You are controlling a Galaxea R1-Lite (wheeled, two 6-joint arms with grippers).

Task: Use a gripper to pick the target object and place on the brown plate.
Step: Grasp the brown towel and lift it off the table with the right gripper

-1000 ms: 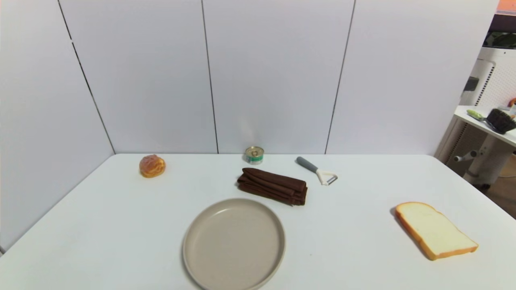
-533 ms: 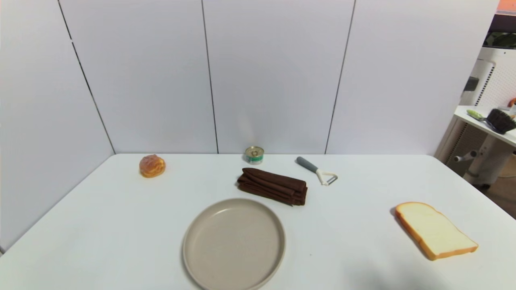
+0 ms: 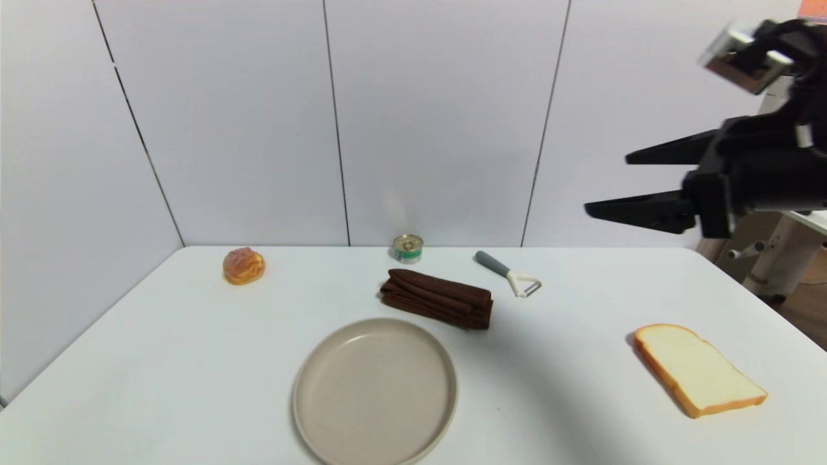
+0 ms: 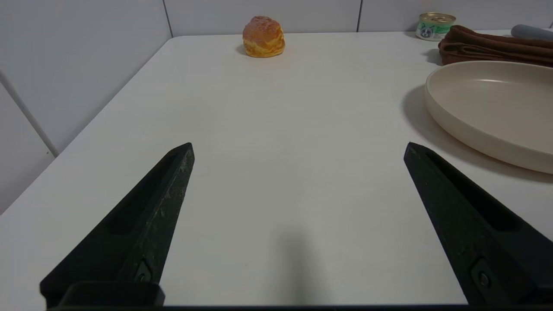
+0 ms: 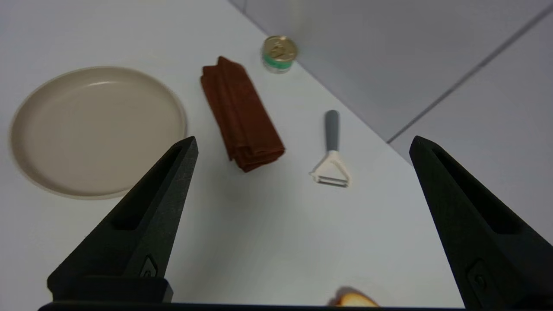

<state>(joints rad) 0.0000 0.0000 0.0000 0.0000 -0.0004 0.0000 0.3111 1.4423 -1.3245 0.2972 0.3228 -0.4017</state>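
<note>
The dark brown folded cloth (image 3: 437, 298) lies on the white table just behind the beige plate (image 3: 375, 391). Both also show in the right wrist view, the cloth (image 5: 239, 113) beside the plate (image 5: 97, 129). My right gripper (image 3: 607, 183) is open and empty, high in the air at the right, above and to the right of the cloth. In its own view (image 5: 302, 144) the jaws stand wide apart. My left gripper (image 4: 298, 147) is open and empty, low over bare table left of the plate (image 4: 492, 108); it is out of the head view.
A small tin can (image 3: 408, 248) stands behind the cloth by the wall. A grey-handled peeler (image 3: 509, 274) lies right of the cloth. A bread slice (image 3: 698, 369) lies at the right front. A round bun (image 3: 243, 266) sits at the back left.
My right gripper has risen into the head view at the upper right; earlier it was out of view. Its shadow now falls on the table right of the plate. The objects have not moved.
</note>
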